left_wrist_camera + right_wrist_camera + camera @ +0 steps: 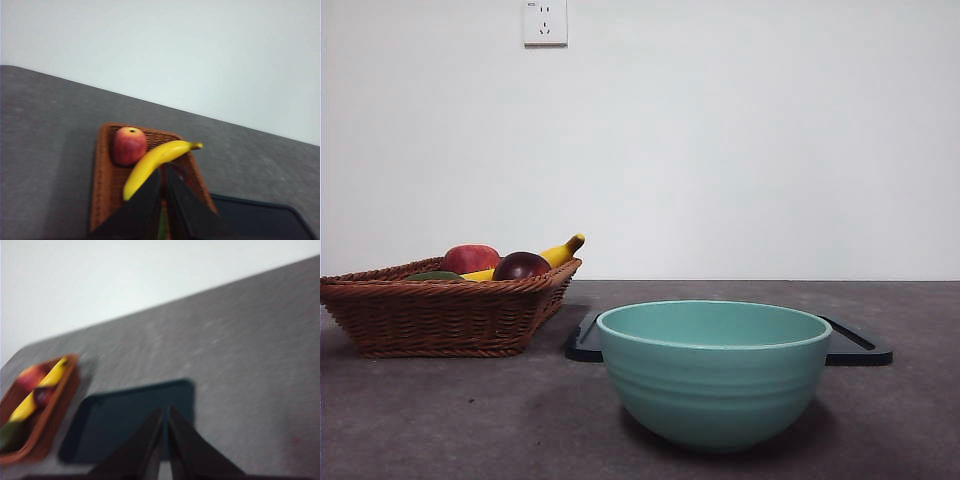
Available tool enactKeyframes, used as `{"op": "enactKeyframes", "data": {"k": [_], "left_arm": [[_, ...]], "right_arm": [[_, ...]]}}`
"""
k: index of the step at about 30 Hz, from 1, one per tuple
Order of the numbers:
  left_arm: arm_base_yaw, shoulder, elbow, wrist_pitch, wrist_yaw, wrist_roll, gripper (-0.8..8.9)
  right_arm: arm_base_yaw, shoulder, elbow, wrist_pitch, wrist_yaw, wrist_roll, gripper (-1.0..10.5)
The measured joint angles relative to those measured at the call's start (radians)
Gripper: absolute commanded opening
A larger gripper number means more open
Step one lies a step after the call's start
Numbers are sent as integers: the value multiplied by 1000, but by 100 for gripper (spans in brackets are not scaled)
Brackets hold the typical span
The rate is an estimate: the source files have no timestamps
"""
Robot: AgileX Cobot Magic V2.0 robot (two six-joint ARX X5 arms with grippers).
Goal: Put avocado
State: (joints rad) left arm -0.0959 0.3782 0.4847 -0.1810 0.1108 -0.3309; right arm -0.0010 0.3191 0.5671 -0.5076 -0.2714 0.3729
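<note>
The avocado point(434, 275) is a dark green fruit lying low in the wicker basket point(440, 318) at the left, only its top showing over the rim. In the right wrist view it sits at the basket's near end point(10, 436). My left gripper point(163, 171) is shut and empty, held high above the basket point(102, 190); a green sliver shows between its jaws. My right gripper point(165, 410) is shut and empty, high above the black tray point(130, 420). Neither gripper shows in the front view.
The basket also holds a red apple point(470, 258), a dark maroon fruit point(521, 266) and a banana point(560, 252). A teal bowl point(714, 370) stands front and centre, with the black tray point(860, 345) just behind it. A white wall lies behind.
</note>
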Motion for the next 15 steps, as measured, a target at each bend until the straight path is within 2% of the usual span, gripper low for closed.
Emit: {"op": "enactKeyframes", "data": {"k": [3, 7, 15], "left_arm": [[-43, 64, 85, -42, 0, 3, 16], [-120, 142, 173, -82, 1, 12, 17], [-292, 294, 310, -164, 19, 60, 17]], "right_arm": [[2, 76, 80, -51, -58, -26, 9], [31, 163, 178, -90, -75, -64, 9], [198, 321, 364, -218, -72, -124, 9]]}}
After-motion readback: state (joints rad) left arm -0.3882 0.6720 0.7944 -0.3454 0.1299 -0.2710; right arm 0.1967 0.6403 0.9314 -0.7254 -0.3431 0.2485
